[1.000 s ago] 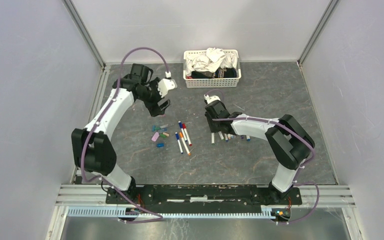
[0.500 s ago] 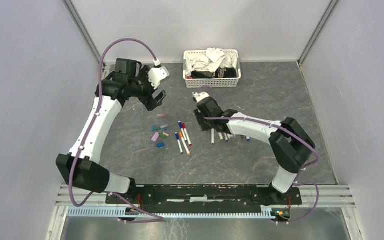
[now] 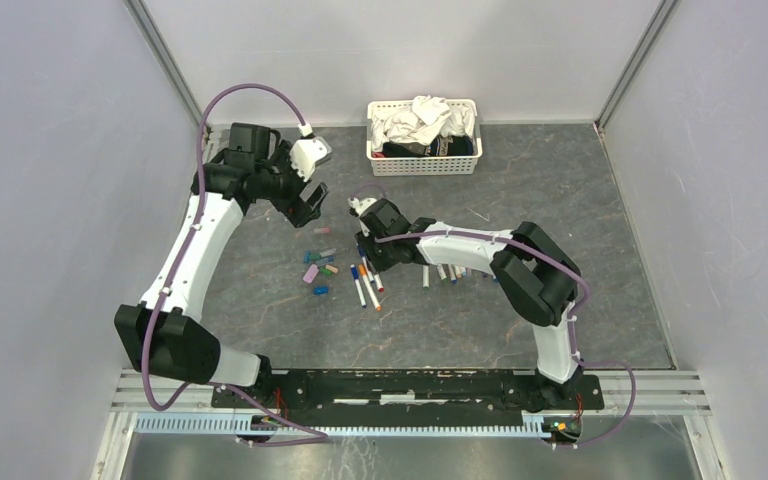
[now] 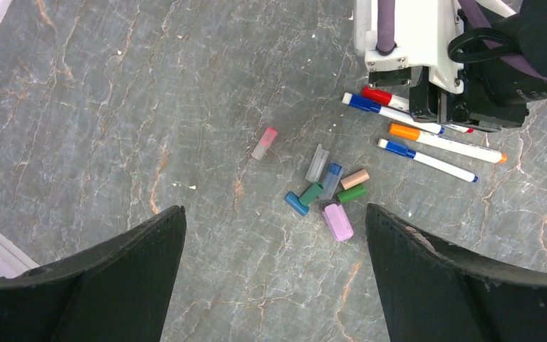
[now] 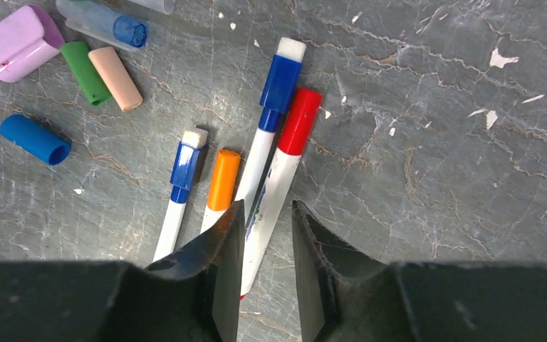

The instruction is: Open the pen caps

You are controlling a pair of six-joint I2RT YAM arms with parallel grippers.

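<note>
We note left jaws wide apart above loose pen caps point(image 4: 331, 179), right jaws narrowly apart astride the red-capped pen point(image 5: 278, 178).

Right end effector point(image 5: 266, 208) hides part of red-capped pen point(image 5: 282, 168).

High rear overhead; both wrist cameras slanting down, right closer, sharing the pens point(image 5: 271, 189).

4 capped pens point(image 4: 441, 144); 8 loose caps point(image 4: 338, 221); several uncapped pens point(image 3: 426, 276), count unclear; 1 basket point(image 3: 423, 164).
</note>
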